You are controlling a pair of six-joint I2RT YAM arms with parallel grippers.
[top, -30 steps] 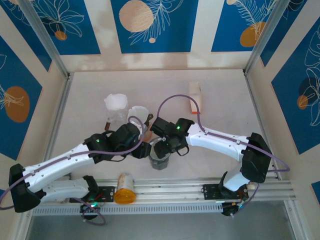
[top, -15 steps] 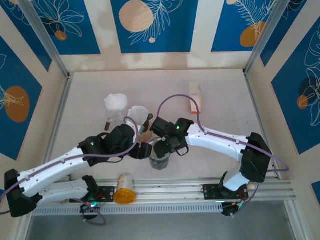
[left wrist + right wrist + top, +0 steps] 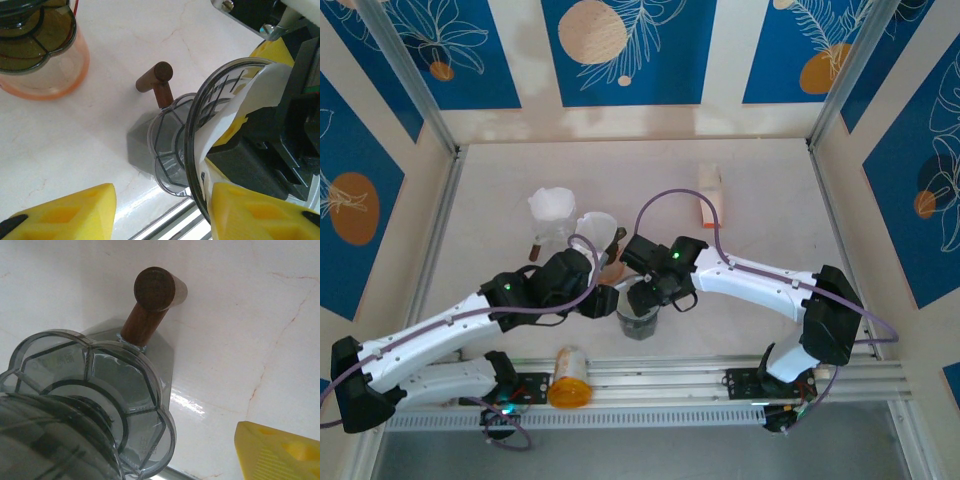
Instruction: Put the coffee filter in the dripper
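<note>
Against the rim of the dripper (image 3: 172, 150), at frame right, the coffee filter (image 3: 240, 107) sits creased, likely pinned there by the right end effector (image 3: 658, 292), which is open. The left end effector (image 3: 160, 215) stands open, probably ready to tuck it.

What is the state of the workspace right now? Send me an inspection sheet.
Surface: white marbled table, no spill seen.
Job's things: grey dripper with wooden handle, between both arms; white paper filter at its rim.
Clutter: orange dripper, white paper stack, clear cup, small box, orange bottle on the front rail.
End effectors: left end effector open, fingers either side of the grey dripper; right end effector beside it, open.
Cables: purple cable looping above the table.
Surroundings: blue patterned walls.
</note>
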